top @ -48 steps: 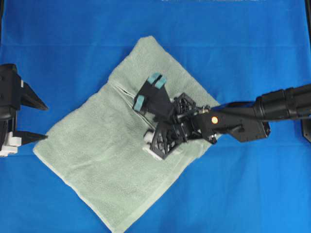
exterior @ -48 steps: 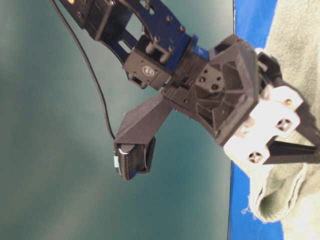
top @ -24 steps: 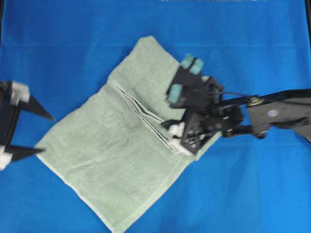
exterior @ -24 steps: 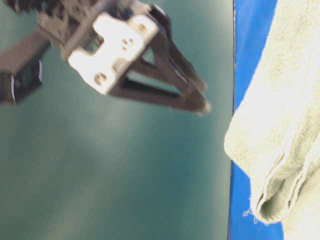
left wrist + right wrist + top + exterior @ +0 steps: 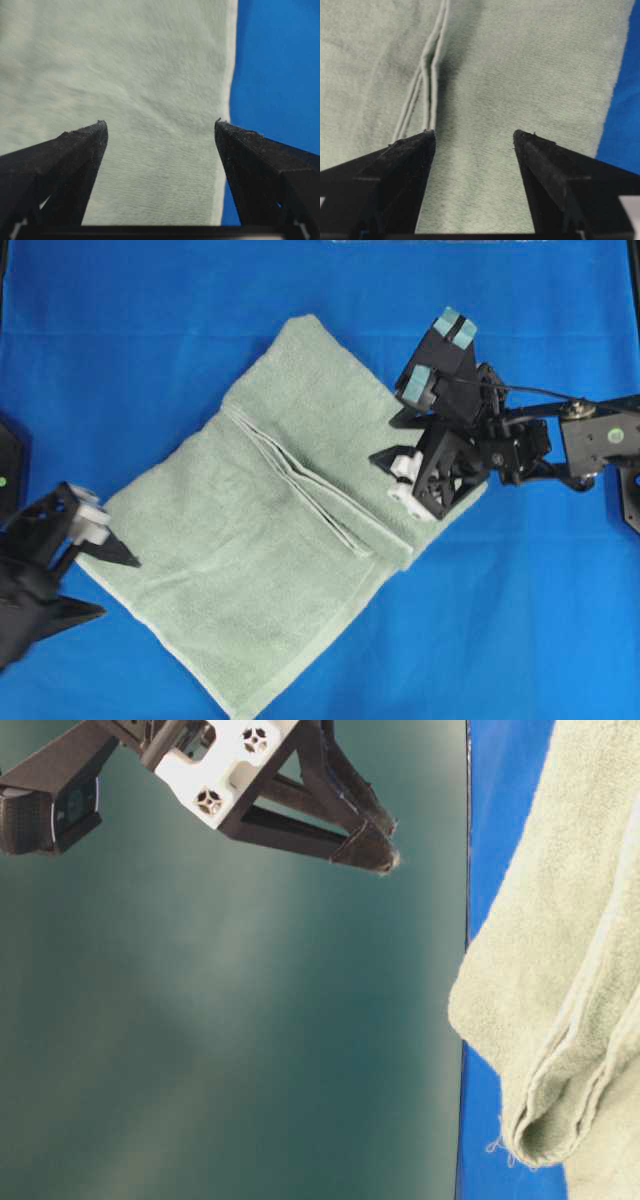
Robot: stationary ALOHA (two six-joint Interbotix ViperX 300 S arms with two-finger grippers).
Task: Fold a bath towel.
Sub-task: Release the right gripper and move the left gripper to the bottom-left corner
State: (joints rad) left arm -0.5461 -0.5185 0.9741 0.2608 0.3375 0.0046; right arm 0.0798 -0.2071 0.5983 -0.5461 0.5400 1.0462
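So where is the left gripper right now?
In the overhead view the left gripper sits low on the left, open, at the bath towel's left corner.

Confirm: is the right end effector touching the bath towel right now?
Apart. The table-level view shows the right end effector raised, open and empty, with clear background between its fingertips and the bath towel.

Bright blue table cloth covered the whole work surface, evenly lit, faint creases near its far edge. Beyond the cloth's edge, table-level view showed a plain dark teal backdrop.
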